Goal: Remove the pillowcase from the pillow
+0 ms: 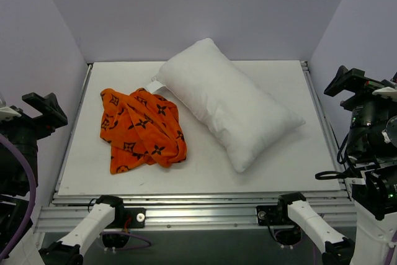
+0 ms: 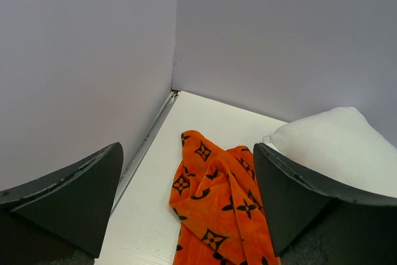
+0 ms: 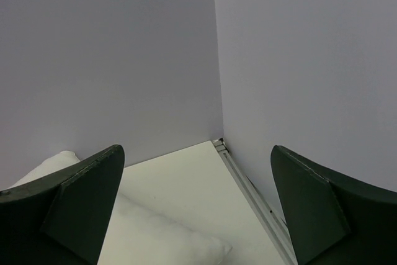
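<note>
Orange pillowcase (image 1: 142,130) lies crumpled just beside the bare white pillow (image 1: 229,100), at its nine o'clock. Left gripper (image 2: 186,178) and right gripper (image 3: 197,178) are both released, empty. I judge the removal done; no further grasp is needed.

white table (image 1: 273,172) enclosed by plain lilac walls (image 1: 186,10).

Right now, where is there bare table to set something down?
Bare table runs along the near edge, in front of the pillowcase and pillow. The far right corner behind the pillow is also free. Crowded: far centre, where pillowcase and pillow lie close.
</note>
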Controlling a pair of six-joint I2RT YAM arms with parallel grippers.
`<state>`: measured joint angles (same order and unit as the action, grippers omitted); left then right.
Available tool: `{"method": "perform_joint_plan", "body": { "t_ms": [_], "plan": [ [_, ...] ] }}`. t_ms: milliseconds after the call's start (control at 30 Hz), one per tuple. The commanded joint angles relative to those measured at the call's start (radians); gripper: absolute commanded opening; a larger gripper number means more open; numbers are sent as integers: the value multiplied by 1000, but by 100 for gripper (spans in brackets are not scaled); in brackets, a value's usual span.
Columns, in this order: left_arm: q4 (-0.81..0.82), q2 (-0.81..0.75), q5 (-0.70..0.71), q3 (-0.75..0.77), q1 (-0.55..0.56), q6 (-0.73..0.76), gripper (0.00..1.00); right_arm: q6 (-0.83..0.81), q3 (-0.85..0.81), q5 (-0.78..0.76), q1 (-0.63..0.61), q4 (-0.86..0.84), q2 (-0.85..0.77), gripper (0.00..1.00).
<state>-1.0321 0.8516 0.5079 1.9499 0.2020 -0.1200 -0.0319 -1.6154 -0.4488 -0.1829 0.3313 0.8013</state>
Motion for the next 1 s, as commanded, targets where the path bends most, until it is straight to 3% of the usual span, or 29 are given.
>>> {"method": "perform_joint_plan", "body": {
  "t_ms": [0,333,967],
  "plan": [
    [72,-9,21,-23,4,10,94,-23,8,42,-15,-78,13,100],
    [129,-13,-12,-118,5,-7,94,-28,41,76,-47,-98,35,100],
    [144,6,-35,-134,5,-6,94,-34,45,68,-49,-101,53,100]
  ]
}}
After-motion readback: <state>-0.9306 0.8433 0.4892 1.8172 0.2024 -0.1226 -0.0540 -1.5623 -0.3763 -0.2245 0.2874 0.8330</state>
